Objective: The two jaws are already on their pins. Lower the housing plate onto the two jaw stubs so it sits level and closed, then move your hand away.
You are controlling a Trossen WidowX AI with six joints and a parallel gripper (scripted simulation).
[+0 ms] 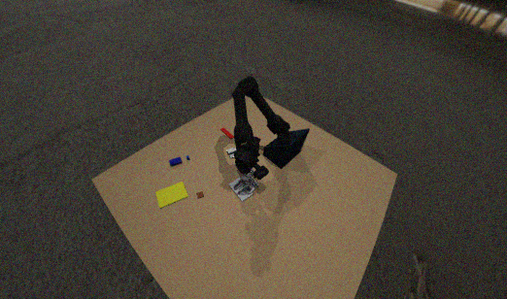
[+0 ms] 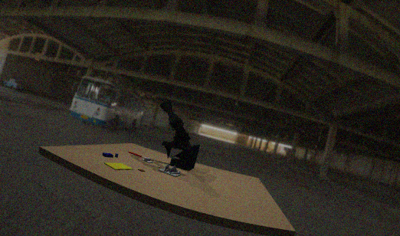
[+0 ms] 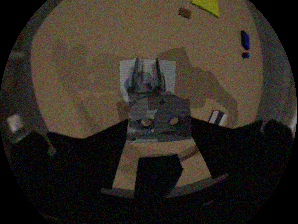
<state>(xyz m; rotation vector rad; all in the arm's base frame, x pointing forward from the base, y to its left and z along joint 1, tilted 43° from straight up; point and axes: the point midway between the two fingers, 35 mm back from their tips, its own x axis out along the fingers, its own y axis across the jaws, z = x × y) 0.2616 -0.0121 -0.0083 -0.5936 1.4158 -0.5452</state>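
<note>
The grey housing plate (image 3: 160,107) with two round holes is between my fingers in the wrist view. My gripper (image 1: 253,172) (image 3: 157,121) is shut on it, with a dark finger at either side. The white base plate (image 1: 243,196) (image 3: 169,67) (image 2: 176,175) lies on the table, partly behind the housing plate in the wrist view. Two grey jaws (image 3: 145,82) stand on it side by side, their tips pointing away from the held plate. The housing plate appears above the near end of the jaws; its height and the stubs are hidden or too dark to tell.
A dark box (image 1: 286,148) (image 2: 187,158) stands at the arm's foot. A white and dark part (image 1: 231,152) (image 3: 217,118) and a red bar (image 1: 226,133) (image 2: 135,154) lie nearby. A yellow slab (image 1: 172,194), a brown square (image 1: 200,195) and a blue block (image 1: 175,161) lie farther off.
</note>
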